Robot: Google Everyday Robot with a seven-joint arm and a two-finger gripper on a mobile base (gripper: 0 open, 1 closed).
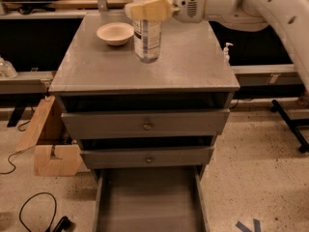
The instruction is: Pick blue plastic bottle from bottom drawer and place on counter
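Grey and speckled, the bench fills the middle of the view, and the blue plastic bottle is seen upright over its rear half, just right of a cream bowl and apart from it. The bottle's upper part is clasped by the pincer, which is carried in from the upper right on a white arm. A cream finger is laid across the front of the bottle, so the pincer is closed on it and holding it. Whether the bottle's base rests on the bench top or hangs above it cannot be told. Its pale printed label is turned toward the camera, and its cap is largely hidden at the upper edge of the view. Under the bench top two grey drawers with small round knobs are set one above the other, the upper drawer and the lower drawer. Beneath them the bottom drawer is pulled out toward the camera, its flat floor and low side walls shown. A tiny white pump bottle is seen at the bench's right edge — on it or behind it cannot be told. A cardboard box is propped on the floor to the left, with a black cable looped near it.
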